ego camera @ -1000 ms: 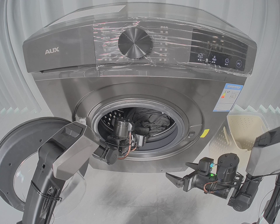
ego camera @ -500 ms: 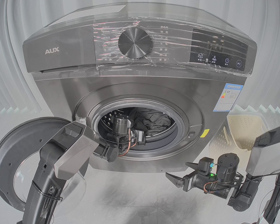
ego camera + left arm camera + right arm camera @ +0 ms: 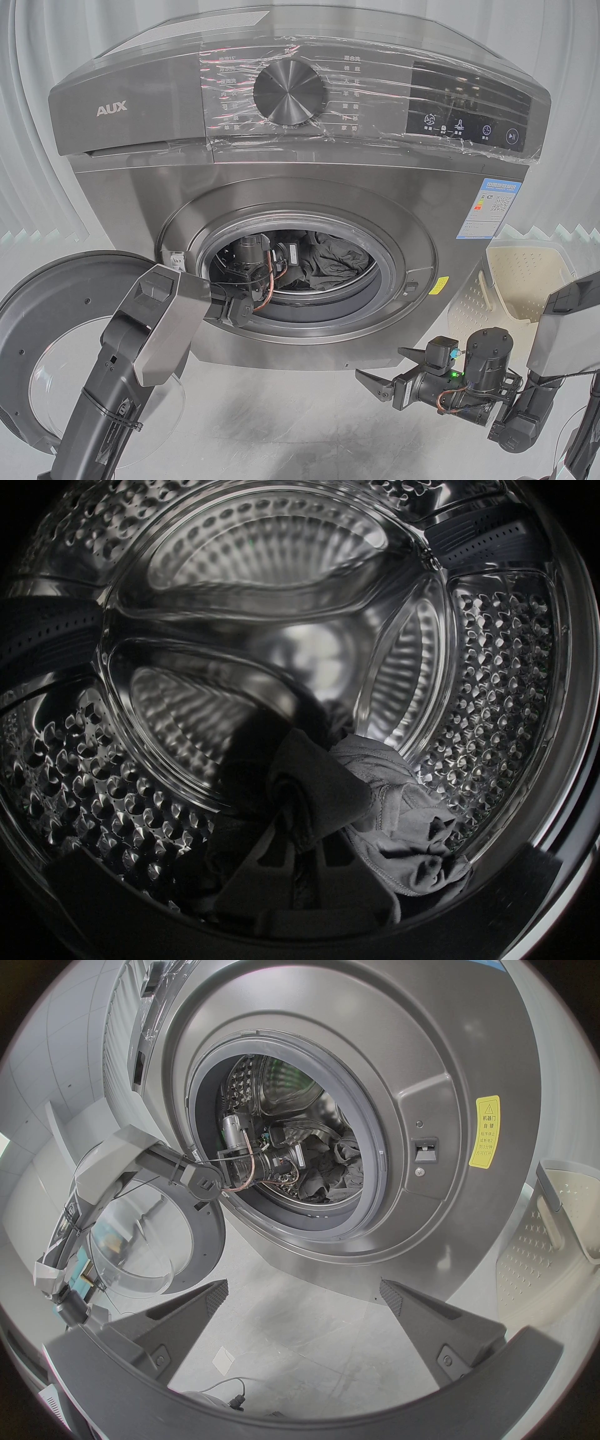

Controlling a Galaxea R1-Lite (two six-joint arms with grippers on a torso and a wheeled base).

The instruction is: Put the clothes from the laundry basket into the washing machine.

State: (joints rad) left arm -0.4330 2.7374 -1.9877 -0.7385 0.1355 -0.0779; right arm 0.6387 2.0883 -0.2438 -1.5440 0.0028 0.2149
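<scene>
Clothes [image 3: 331,259] sit bunched, dark grey, in the washing machine [image 3: 350,181] drum [image 3: 500,667], middle of the frame. Its door [image 3: 37,325] hangs open at lower left. The left gripper [image 3: 300,833] is inside the drum, fingers narrow, pinching a dark fold. At lower right, the right gripper [image 3: 390,370] hovers above the floor [image 3: 281,425], fingers wide, near the laundry basket [image 3: 531,281].

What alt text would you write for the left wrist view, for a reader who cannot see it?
The left gripper holds a dark garment inside the washing machine's perforated steel drum. A lighter grey garment lies beside it against the drum wall.
</scene>
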